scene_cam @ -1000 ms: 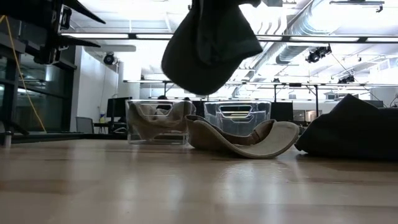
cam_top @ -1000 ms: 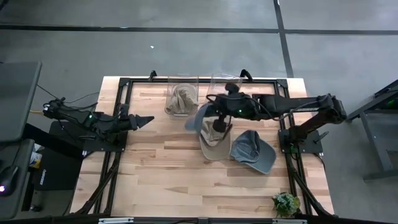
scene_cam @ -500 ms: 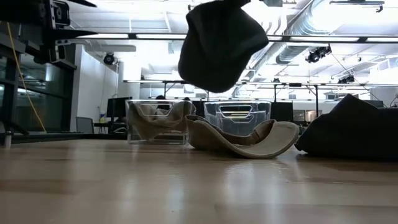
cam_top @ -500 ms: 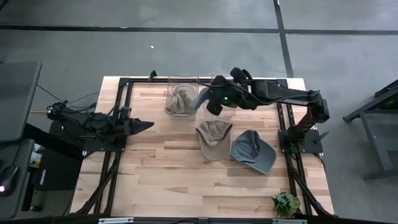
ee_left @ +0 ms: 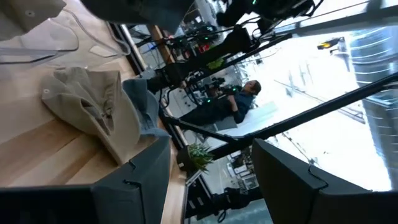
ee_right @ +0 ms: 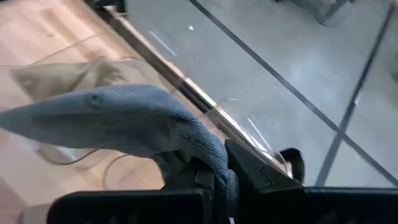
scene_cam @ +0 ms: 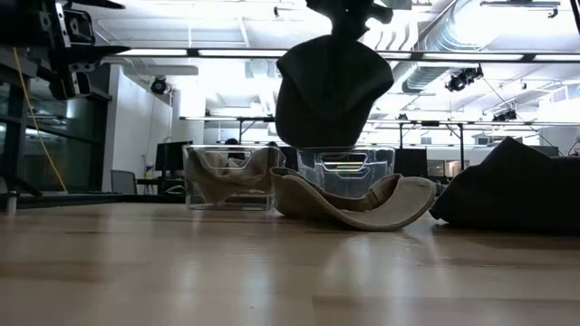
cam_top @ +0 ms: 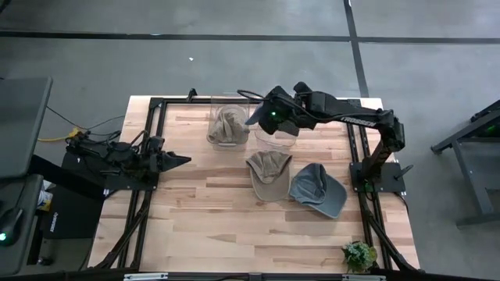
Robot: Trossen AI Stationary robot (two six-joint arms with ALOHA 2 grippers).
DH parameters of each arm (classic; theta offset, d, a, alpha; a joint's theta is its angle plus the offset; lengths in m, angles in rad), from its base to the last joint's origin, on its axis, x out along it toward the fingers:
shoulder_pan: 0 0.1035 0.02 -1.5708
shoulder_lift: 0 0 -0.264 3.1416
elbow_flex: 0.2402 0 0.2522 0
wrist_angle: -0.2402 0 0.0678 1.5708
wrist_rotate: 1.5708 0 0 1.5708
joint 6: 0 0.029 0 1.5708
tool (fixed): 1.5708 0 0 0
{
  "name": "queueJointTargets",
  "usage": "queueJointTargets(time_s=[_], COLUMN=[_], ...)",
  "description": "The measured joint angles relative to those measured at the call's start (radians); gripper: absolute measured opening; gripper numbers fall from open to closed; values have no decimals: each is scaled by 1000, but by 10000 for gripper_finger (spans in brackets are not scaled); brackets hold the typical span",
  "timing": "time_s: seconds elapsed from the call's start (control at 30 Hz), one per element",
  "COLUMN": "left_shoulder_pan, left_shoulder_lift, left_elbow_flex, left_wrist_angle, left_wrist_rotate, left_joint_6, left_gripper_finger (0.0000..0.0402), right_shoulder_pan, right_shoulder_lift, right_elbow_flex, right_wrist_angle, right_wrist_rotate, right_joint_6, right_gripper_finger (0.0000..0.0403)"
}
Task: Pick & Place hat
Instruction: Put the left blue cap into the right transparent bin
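**Blue hat almost in its box**

Blue-grey hat [ee_right: 124,118] hangs from the right gripper [ee_right: 214,180], which is squeezed tight on it. It hangs over the clear box [cam_top: 275,136] at the back of the table [cam_top: 195,218]. One tan hat [cam_top: 227,125] already sits in the other box [cam_top: 229,100] beside it. Two more wait on the wood: a tan cap [cam_top: 268,173] and a blue cap [cam_top: 318,189]. Next job, I think: let go so it drops in. The left gripper [cam_top: 181,158] waits by the left side, fingers apart, holding nothing.

my claw [ee_right: 214,180] is clamped on a grey-blue hat [ee_right: 118,118] above an empty clear bin beside one holding a tan hat [ee_right: 62,76].
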Motion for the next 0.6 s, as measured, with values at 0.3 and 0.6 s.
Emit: queueJointTargets(time_s=[0.3, 0.6], left_shoulder_pan=[0, 0], left_shoulder_lift=[1, 1], left_elbow_flex=[-1, -1], left_wrist_angle=[-37, -37], left_wrist_rotate=[-15, -27], left_joint_6=[-19, -26], left_gripper_finger=[207, 207], right_shoulder_pan=[-45, -96], right_shoulder_lift=[31, 91], right_elbow_flex=[0, 0], right_wrist_angle=[-94, -110], right_wrist_rotate=[13, 11], right_joint_6=[19, -17], right_gripper_finger=[13, 13])
